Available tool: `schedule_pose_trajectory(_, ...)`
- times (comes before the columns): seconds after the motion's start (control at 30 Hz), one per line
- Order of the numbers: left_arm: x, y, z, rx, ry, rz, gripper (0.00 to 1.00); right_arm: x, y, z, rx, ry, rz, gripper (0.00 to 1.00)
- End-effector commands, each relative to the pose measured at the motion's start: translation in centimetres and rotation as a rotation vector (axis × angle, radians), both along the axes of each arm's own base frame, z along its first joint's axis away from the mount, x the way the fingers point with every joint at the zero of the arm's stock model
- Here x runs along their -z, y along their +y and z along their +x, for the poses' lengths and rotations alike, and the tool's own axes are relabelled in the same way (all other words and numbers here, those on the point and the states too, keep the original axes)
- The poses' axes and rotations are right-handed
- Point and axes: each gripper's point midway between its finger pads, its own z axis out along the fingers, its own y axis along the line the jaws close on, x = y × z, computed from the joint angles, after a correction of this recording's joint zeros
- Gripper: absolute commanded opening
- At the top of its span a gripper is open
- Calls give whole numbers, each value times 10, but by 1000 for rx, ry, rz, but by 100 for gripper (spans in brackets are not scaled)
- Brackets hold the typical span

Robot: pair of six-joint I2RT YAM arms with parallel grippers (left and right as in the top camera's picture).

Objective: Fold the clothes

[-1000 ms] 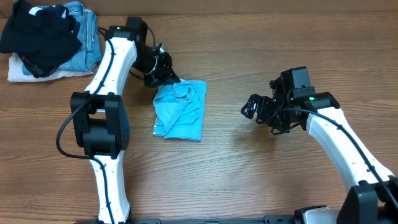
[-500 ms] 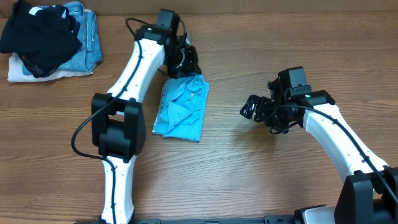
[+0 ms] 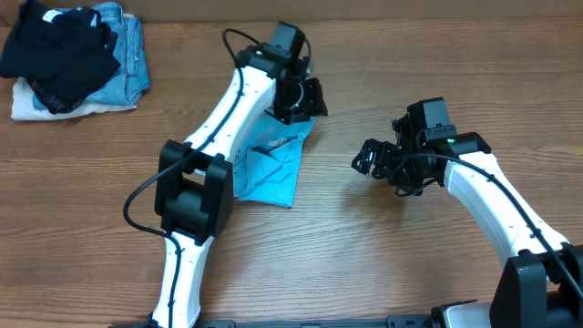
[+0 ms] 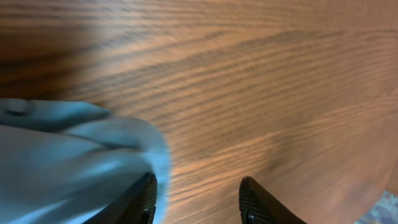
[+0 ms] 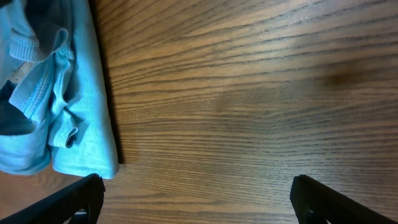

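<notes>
My right claw [image 3: 368,162] hangs nearest, over the bare table [image 3: 383,264]. Its jaws are spread wide and nothing sits between them. To its left, well apart, the shirt [image 3: 273,171] lies crumpled on the wood in a narrow heap, partly under my left arm. At the shirt's far corner my left claw [image 3: 308,98] hovers low. It is released, jaws parted, with only wood grain between them. The shirt's edge bulges beside one finger [image 4: 144,198]; whether it touches, I cannot tell. In the far left corner sits a pile: a black garment [image 3: 55,50] over jeans [image 3: 132,46] and something white [image 3: 41,107].
</notes>
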Motion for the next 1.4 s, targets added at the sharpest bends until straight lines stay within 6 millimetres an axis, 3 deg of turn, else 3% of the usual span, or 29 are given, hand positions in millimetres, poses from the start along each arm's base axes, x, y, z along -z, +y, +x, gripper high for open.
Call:
schedule_pose_trajectory(0.0, -5, -5, 4, 3, -23, 1, 50, 2, 0, -3, -8, 9, -5, 100)
schedule_pose_trajectory(0.13, -20, 4, 7, -8, -19, -2, 49, 3, 0, -4, -7, 12, -6, 100)
schedule_pose_trajectory(0.27, -56, 22, 12, 35, -79, 9, 51, 3, 0, -3, -7, 12, -6, 100)
schedule_pose_trajectory(0.3, -67, 28, 11, 49, -98, 18, 55, 3, 0, -3, -7, 11, -6, 100)
schedule_pose_trajectory(0.37, -86, 47, 9, 65, -119, 55, 81, 2, 0, -3, -7, 9, -6, 100)
schedule_pose_trajectory(0.4, -95, 61, 5, 60, -117, 90, 89, 2, 0, -3, -8, 9, -6, 100)
schedule_pose_trajectory(0.43, -99, 72, 3, 45, -106, 116, 95, 2, 0, -3, -7, 9, -6, 100)
schedule_pose_trajectory(0.53, -109, 108, -6, -12, -53, 168, 100, 2, 0, -2, -7, 6, -5, 100)
schedule_pose_trajectory(0.7, -110, 157, -26, -59, 77, 192, 96, 1, 1, 0, -7, -5, -2, 100)
schedule_pose_trajectory(0.73, -108, 163, -25, -27, 67, 187, 89, 1, 1, 1, -4, -5, -2, 100)
schedule_pose_trajectory(0.9, -108, 180, -23, -37, 67, 167, 82, 2, 1, -1, -4, 1, -2, 100)
schedule_pose_trajectory(1.0, -108, 184, -32, -16, 75, 178, 80, 3, 0, -5, -4, 20, -6, 100)
schedule_pose_trajectory(1.23, -114, 189, -94, 46, 143, 200, 81, 3, 0, -4, -3, 16, -5, 100)
schedule_pose_trajectory(1.37, -108, 193, -122, 84, 174, 222, 84, 0, 1, 3, -3, -17, 1, 100)
